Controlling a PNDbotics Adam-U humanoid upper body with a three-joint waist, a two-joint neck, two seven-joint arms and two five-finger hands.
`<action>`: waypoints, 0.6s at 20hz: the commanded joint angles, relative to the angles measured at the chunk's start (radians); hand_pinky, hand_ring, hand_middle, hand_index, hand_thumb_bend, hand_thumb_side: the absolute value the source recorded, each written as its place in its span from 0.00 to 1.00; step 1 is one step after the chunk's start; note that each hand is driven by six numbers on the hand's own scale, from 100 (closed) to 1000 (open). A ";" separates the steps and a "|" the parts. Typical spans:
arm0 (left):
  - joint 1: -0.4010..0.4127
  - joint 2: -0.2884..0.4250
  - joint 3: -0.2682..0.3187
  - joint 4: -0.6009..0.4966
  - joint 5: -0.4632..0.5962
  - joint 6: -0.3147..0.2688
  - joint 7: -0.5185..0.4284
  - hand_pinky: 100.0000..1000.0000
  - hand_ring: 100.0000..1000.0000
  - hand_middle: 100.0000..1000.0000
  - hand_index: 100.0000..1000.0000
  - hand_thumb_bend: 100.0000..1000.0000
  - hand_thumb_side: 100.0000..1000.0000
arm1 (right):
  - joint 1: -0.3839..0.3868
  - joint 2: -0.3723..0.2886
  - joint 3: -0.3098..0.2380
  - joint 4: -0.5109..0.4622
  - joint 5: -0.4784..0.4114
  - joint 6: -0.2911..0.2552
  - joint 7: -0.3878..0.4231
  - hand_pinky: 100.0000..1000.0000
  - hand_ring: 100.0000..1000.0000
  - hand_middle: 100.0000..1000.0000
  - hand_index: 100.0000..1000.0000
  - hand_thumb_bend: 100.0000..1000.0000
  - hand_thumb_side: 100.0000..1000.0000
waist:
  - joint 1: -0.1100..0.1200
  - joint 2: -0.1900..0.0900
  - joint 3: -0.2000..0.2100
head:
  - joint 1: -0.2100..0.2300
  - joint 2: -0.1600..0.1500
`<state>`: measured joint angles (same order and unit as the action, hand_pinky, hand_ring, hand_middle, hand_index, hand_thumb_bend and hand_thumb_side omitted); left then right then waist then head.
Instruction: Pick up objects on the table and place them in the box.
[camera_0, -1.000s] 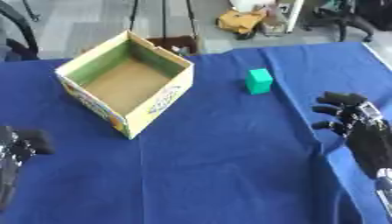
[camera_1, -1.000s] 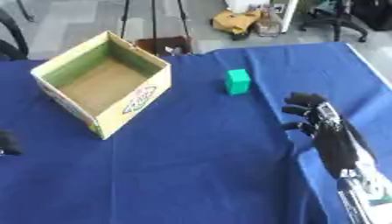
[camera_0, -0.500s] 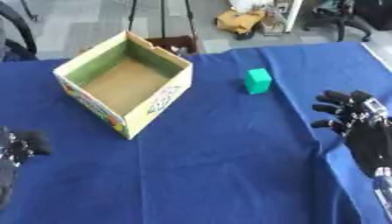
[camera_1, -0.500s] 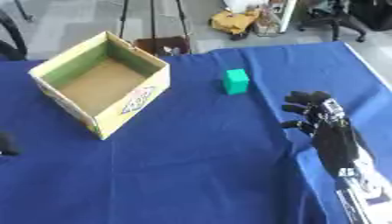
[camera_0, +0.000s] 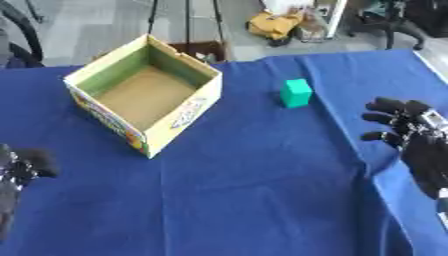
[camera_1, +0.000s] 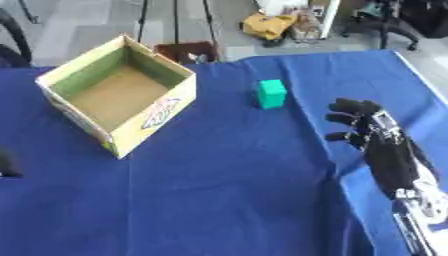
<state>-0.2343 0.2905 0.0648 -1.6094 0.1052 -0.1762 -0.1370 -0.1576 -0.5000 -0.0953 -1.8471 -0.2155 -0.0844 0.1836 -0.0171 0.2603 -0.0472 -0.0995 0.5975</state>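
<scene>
The green block stood on the blue-covered surface, toward its far side, just right of the open cardboard box and apart from it. It looked about as tall as wide, with no long axis, and nothing touched it. The box lay empty, its inside floor bare.

From the block outward, the right hand was clearly the nearer one. It hovered at the right side of the surface, its fingers partly curled and grasping nothing, pointed up and toward the block. The block lay ahead of those fingers and off to their left, with clear cloth between. Reaching it would likely mean going forward and inward across the surface, then carrying it further left to the box.

The left hand showed at the lower left edge, well apart from the block, with the box between them; whether its fingers were released or clenched I could not tell.
</scene>
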 joint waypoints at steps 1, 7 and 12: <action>0.000 0.020 -0.001 -0.008 -0.002 0.003 0.001 0.57 0.50 0.50 0.63 0.32 1.00 | -0.003 -0.131 -0.028 -0.041 0.058 -0.038 0.078 0.68 0.86 0.80 0.87 0.00 0.61 | -0.005 -0.020 0.004 | -0.001 0.006; 0.010 0.028 -0.002 -0.005 -0.004 0.004 0.000 0.57 0.50 0.50 0.63 0.32 1.00 | -0.034 -0.349 -0.038 -0.005 0.135 -0.082 0.231 0.72 0.88 0.82 0.88 0.00 0.21 | -0.021 -0.033 0.013 | 0.002 0.011; 0.015 0.037 -0.008 -0.002 -0.007 0.004 -0.005 0.57 0.50 0.50 0.63 0.31 1.00 | -0.104 -0.472 -0.038 0.101 0.209 -0.108 0.255 0.74 0.88 0.83 0.88 0.00 0.13 | -0.037 -0.044 0.033 | -0.005 0.016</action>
<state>-0.2145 0.3007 0.0585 -1.6026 0.1035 -0.1720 -0.1392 -0.2486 -0.9047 -0.1171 -1.7669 -0.0292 -0.1856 0.4321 -0.0549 0.2328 -0.0128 -0.1003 0.6068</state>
